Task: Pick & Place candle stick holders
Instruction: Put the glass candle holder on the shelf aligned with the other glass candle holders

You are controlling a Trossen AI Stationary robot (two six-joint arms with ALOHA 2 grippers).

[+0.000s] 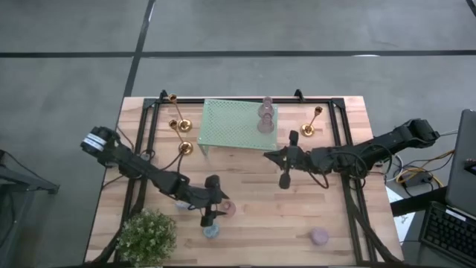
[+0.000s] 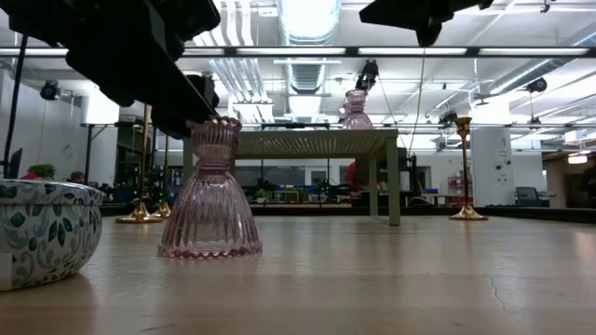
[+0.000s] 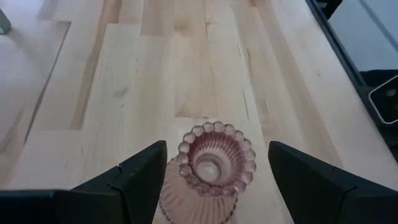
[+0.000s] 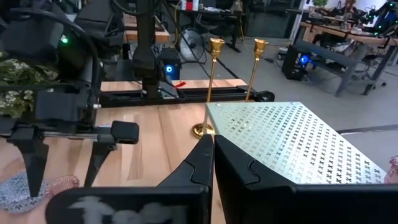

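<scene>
We find the left gripper (image 3: 211, 180) spread wide around a pink holder (image 3: 208, 171) standing upright on the table (image 3: 186, 62), fingers either side and apparently not touching it. The right gripper (image 4: 213, 163) is pressed shut, empty, beside the rack (image 1: 238, 123). Another pink holder (image 1: 265, 115) stands on the rack, gold candlesticks (image 1: 181, 134) flanking it.

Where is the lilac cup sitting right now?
In the high view, the lilac cup stands alone near the table's front right, far from the green rack.
</scene>
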